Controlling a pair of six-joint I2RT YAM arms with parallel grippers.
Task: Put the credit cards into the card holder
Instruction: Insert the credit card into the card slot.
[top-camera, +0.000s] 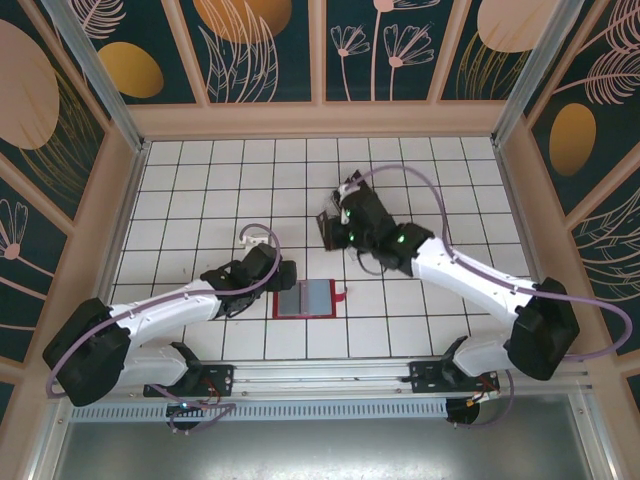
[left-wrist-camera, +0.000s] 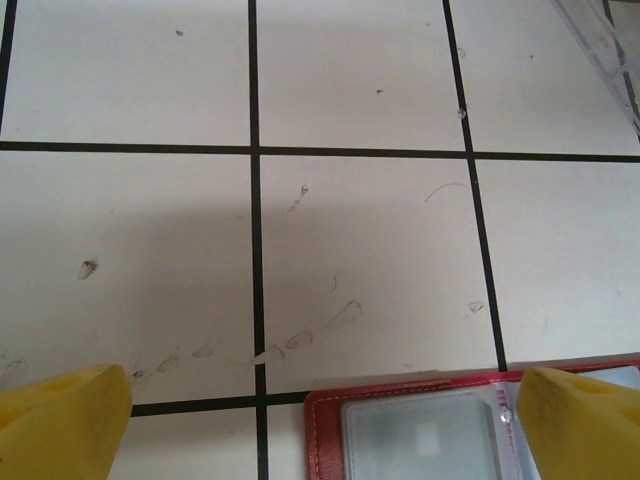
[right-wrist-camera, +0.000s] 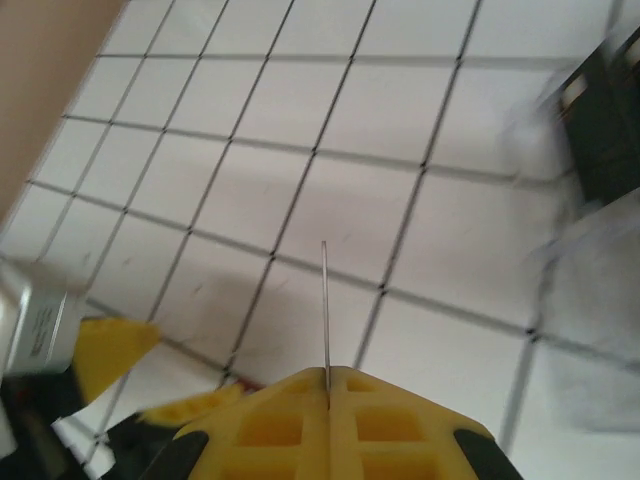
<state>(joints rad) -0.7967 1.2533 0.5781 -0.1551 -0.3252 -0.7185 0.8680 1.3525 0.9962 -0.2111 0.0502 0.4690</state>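
The red wallet (top-camera: 303, 298) lies opened flat on the tiled table (top-camera: 200, 180), grey pockets up, near the front edge between the two arms. That suits loading, since the pocket mouths are exposed and nothing is folded over them.

The left gripper (left-wrist-camera: 320, 425) hangs low at the wallet's left side with its fingers spread as wide as they go and nothing in them. In the left wrist view the wallet's corner sits between the two yellow tips, w/ the right-hand tip over the red border. It is probably placed there to pin the wallet down so it doesn't slide when a card is pushed in.

The right gripper (right-wrist-camera: 328, 375) is closed tight on one card (right-wrist-camera: 324, 300), which is seen edge-on as a thin line sticking out past the fingertips. It is held above the table, just beyond the wallet's far right corner and not yet at a pocket. A good length of card sticks out, prob. so that its leading edge can enter a slot before the fingers get in the way.

A clear plastic rack (left-wrist-camera: 605, 50) shows at the corner of the left wrist view. A dark smear at the right of the right wrist view may be more cards, but it's too blurred to say.

Next step, by the look of it: tilt the card and line it up w/ a pocket mouth.
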